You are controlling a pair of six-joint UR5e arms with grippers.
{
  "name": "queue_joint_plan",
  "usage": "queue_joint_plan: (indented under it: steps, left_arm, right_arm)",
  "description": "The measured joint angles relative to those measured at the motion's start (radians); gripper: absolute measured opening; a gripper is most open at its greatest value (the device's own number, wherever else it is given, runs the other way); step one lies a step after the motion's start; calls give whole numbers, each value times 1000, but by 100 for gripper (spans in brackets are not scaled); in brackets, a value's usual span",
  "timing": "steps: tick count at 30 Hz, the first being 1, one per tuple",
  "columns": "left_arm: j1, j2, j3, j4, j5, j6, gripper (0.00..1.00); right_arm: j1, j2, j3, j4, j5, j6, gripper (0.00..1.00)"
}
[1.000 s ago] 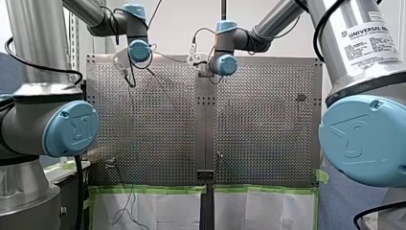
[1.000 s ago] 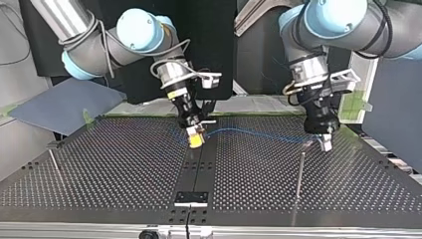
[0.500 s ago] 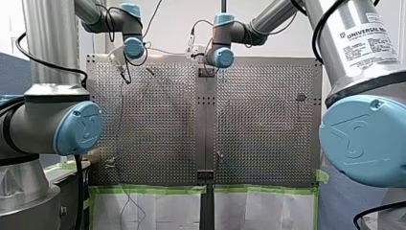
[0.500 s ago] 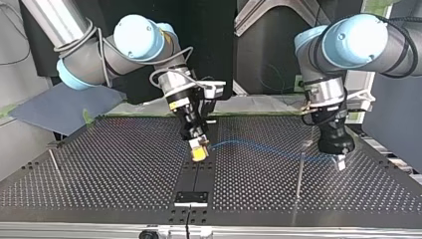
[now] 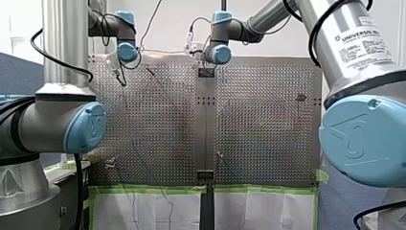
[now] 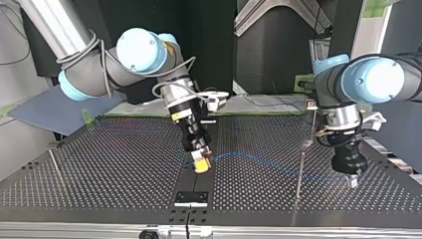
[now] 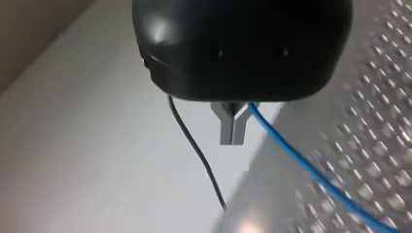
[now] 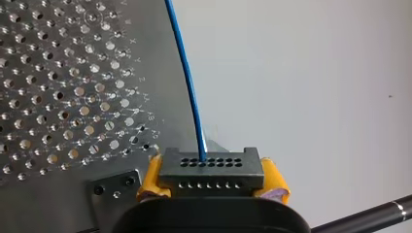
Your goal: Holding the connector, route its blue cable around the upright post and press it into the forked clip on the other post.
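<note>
Nearest in the top view stands a thin upright post. A little further the blue cable runs low over the perforated table from the robot's left gripper, its metal fingers pressed together on the cable, to the black connector, which the right gripper pinches between yellow pads. Whether the cable touches the post, I cannot tell.

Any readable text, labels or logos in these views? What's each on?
"UNIVERSAL RO…": white label on my right arm, front view; the rest curves out of sight.
Fine print under it: too small to read.
Embossed logo on that arm's blue joint cap: not legible as letters.
Top and wrist views: none.
</note>
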Motion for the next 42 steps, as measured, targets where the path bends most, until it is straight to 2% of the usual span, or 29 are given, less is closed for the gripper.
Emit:
queue_joint_plan:
  steps: [7, 16, 26, 33, 42]
  left_arm:
    - [44, -41, 1, 13, 45, 6, 0]
    - [49, -88, 1, 29, 96, 25, 0]
    - [50, -164, 1, 34, 115, 30, 0]
    - [46, -218, 3, 38, 121, 39, 0]
    - [35, -248, 3, 33, 111, 57, 3]
  right_arm:
    - [-9, 31, -6, 1, 0, 0, 0]
    - [-15, 66, -15, -10, 0, 0, 0]
    - [-24, 96, -16, -17, 1, -1, 0]
    - [-39, 121, -17, -14, 4, -6, 0]
    - [-52, 149, -15, 29, 19, -20, 0]
